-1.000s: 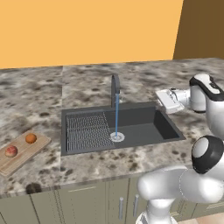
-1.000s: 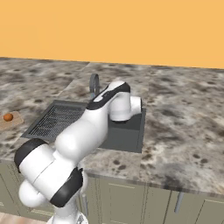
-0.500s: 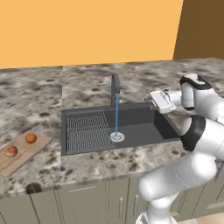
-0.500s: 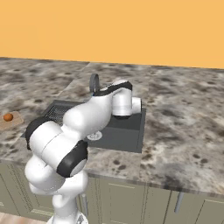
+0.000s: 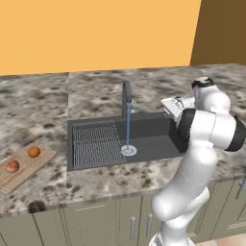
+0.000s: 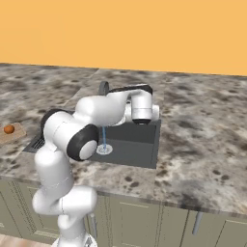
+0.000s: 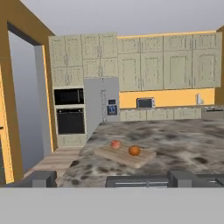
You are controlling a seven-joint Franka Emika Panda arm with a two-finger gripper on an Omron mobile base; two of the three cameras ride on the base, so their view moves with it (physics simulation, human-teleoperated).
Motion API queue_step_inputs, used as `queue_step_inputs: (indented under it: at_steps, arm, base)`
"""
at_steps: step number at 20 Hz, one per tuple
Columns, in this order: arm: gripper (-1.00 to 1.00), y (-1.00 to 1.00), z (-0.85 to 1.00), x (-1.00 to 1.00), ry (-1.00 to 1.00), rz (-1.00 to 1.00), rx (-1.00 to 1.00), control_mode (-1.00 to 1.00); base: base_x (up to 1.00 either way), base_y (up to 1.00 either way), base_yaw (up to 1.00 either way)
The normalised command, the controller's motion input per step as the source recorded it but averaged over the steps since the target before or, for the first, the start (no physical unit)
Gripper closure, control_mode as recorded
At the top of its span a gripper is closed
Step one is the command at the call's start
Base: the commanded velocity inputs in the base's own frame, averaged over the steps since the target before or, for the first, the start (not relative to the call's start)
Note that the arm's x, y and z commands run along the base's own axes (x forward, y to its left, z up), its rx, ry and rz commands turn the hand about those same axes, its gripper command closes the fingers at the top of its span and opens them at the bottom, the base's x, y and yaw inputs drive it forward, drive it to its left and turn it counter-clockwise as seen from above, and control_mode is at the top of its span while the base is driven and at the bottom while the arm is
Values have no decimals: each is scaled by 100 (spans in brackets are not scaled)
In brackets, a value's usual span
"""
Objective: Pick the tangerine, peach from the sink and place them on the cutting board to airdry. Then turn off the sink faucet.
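Note:
The tangerine and the peach lie on the cutting board, left of the sink. Water runs from the sink faucet down to the drain. My gripper hovers over the sink's right rim, to the right of the faucet, pointing left. In the hand view its fingertips stand wide apart and open with nothing between them. Beyond them are the peach, the tangerine and the cutting board. The tangerine also sits at the right base view's left edge.
Speckled stone counter surrounds the sink, with cabinet fronts below. A ribbed draining grid fills the basin's left half. My own arm arches over the sink and covers part of the faucet.
The arm has folded upward and swung, and the open hand has shifted a little left along the sink's right rim toward the faucet. The fruits and board have not moved.

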Motion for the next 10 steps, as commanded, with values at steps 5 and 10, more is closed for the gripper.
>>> queue_step_inputs:
  at_steps: [5, 10]
  arm:
    - [-100, 0, -15, 19, 0, 6, 0, -100]
    - [-100, 0, -1, 0, 0, 3, 0, -100]
  base:
    - [0, 0, 0]
    - [0, 0, 0]
